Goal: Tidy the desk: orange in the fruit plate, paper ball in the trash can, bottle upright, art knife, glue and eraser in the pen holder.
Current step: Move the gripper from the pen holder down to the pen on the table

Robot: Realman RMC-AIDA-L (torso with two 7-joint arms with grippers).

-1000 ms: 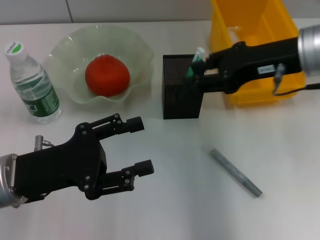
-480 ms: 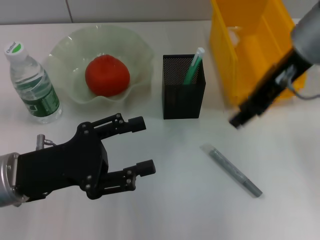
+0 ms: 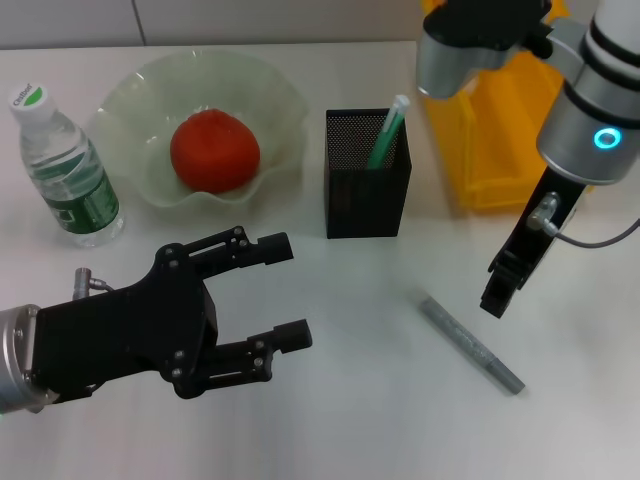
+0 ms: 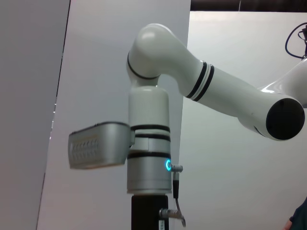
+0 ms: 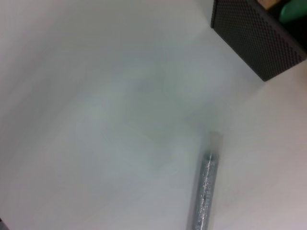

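Right claw (image 3: pixel 497 298), fingers part open, is hanging beside the glitter glue stick (image 3: pixel 470 343) lying toward the tabletop's near-right corner: centring over its middle is advisable; left claw (image 3: pixel 268 300) is idling wide open, empty.

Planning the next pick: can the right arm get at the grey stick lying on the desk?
Probably yes. The right tool hangs just beside the grey stick, which lies alone on bare desk, away from the pen holder. Nothing stands between them.

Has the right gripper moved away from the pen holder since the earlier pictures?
Yes. The right gripper has left the pen holder and come nearer the robot; it now hangs beside the grey glue stick on the table.
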